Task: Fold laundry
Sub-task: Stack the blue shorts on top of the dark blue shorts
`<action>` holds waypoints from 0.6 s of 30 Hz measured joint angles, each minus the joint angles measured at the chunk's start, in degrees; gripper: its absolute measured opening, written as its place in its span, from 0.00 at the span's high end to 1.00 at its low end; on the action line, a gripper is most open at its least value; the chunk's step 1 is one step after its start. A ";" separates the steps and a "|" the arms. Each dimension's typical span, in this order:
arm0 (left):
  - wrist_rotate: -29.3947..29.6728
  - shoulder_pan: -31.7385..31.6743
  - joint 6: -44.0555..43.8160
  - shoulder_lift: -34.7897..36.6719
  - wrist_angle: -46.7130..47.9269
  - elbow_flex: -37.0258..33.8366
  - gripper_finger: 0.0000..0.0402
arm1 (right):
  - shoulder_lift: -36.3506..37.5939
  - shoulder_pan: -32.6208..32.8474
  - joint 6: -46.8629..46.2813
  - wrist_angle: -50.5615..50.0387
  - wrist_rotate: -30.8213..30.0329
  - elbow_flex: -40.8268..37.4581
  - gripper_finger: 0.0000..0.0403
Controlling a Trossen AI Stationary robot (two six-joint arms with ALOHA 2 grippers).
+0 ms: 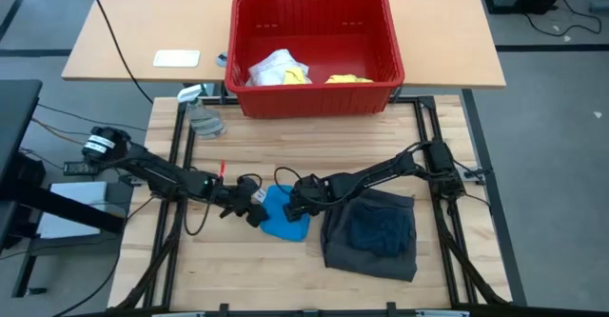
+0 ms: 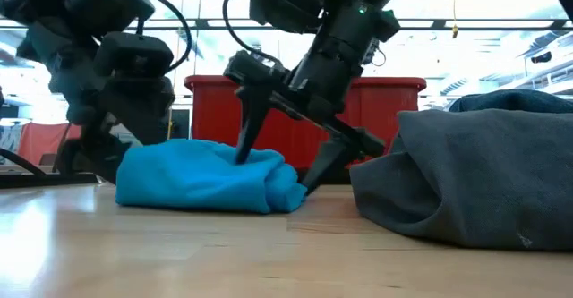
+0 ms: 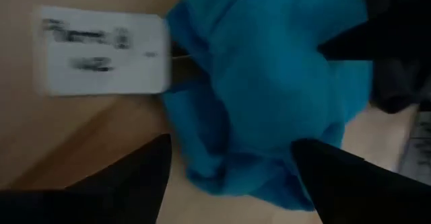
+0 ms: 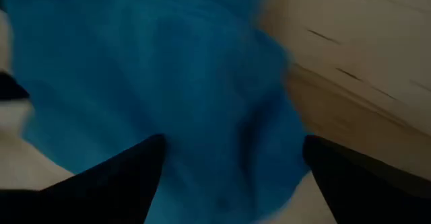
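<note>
Both hands open over the bright blue piece (image 1: pixel 284 212): left hand (image 1: pixel 253 206) at its nine o'clock, right hand (image 1: pixel 297 203) at two o'clock. Regrip opposite edges evenly, then fold flat on the worktop (image 1: pixel 285 269).

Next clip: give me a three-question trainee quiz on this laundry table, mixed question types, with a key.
1. True or false: the bright blue cloth piece lies inside the red plastic slotted basket.
2. What lies on the table beside the blue piece, under the right arm? A) dark grey shorts B) a yellow shirt C) a clear spray bottle
3. Fill in: the left gripper and right gripper both stand ____ around the blue piece.

Key: 1 false, it is on the wooden table. 2 A, the shorts. 3 open.
</note>
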State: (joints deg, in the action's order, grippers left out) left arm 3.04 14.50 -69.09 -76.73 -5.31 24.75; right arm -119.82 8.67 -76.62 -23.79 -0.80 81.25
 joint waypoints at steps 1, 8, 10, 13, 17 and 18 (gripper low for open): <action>-0.35 -0.17 0.10 -0.64 -2.35 -0.64 0.23 | -0.81 0.00 -0.18 1.20 -0.03 0.00 0.09; 0.25 1.09 1.05 -3.29 -5.07 -1.43 0.40 | -2.81 0.02 -1.21 12.04 0.41 -0.15 0.27; 0.60 1.54 1.16 -3.99 -5.64 -1.40 0.50 | -2.83 -0.01 -1.22 11.20 0.42 -0.20 0.39; -0.13 2.34 2.74 -4.83 -9.15 -1.52 0.66 | -2.89 -0.39 0.92 10.66 1.21 -0.29 0.62; -0.73 2.42 7.54 -5.71 -18.21 -1.47 0.89 | -3.07 -0.90 5.89 12.46 4.33 -0.39 0.93; -0.67 2.25 8.24 -5.82 -20.04 -1.48 0.94 | -3.07 -0.97 7.25 13.01 5.17 -0.42 0.95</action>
State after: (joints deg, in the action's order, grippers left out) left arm 2.37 16.75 -60.85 -82.55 -25.35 23.27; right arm -122.89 7.69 -69.37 -10.78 4.37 80.84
